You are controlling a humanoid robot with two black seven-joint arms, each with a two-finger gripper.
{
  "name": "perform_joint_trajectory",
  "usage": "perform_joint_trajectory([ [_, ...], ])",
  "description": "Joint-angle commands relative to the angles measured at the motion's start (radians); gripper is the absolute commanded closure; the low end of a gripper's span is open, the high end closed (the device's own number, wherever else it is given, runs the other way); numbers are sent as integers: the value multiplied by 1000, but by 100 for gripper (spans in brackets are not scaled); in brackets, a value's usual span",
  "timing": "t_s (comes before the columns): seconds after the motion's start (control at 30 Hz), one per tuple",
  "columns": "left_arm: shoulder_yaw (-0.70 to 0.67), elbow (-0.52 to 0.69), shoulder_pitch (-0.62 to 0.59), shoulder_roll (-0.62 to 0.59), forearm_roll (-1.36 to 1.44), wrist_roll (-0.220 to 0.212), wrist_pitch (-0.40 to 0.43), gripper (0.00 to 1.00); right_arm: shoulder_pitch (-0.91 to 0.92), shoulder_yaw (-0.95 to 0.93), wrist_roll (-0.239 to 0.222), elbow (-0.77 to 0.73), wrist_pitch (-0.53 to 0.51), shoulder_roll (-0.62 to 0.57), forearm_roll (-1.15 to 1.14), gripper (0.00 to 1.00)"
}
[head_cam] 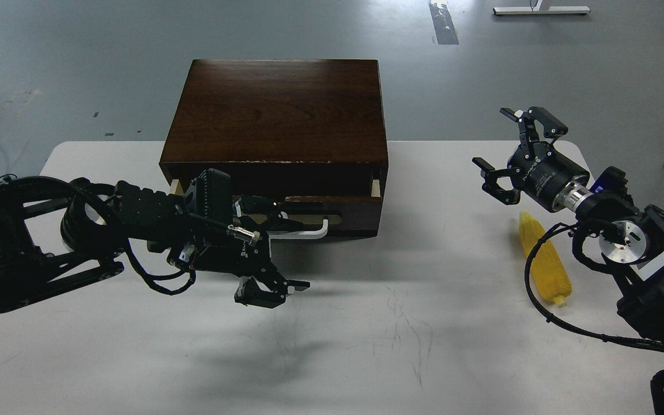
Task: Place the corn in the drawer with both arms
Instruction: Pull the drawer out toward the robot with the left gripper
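Opening the drawer wider is the likely step in hand.

Near left: left gripper [271, 291], fingers seemingly apart, empty, one finger hooked behind the white handle [309, 231]; it should keep the bar hooked squarely and pull straight toward the near edge.

Near right: corn [544, 266] lying on the table [366, 346].

Right, farther: right gripper [516, 153], claw spread wide, empty.

Far centre: drawer [332, 210], slightly open, under the cabinet [277, 109].

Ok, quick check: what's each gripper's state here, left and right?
Left gripper: open, empty, in front of the drawer.
Right gripper: open, empty, above the corn.
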State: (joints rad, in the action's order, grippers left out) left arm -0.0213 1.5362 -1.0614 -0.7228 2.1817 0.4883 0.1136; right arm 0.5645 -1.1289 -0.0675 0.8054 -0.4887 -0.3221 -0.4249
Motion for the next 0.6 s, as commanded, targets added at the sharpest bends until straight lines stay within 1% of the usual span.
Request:
perform_joint_trajectory([
  [0.0,0,19,0,-7,0,0,0,2,0,0,0,0,0,0,0,0],
  [0.1,4,21,3,-7,0,0,1,2,0,0,0,0,0,0,0,0],
  [0.2,43,24,1,-13,0,0,0,2,0,1,0,0,0,0,0,0],
  [0.57,47,44,4,-35,0,0,0,2,0,3,0,0,0,2,0,0],
])
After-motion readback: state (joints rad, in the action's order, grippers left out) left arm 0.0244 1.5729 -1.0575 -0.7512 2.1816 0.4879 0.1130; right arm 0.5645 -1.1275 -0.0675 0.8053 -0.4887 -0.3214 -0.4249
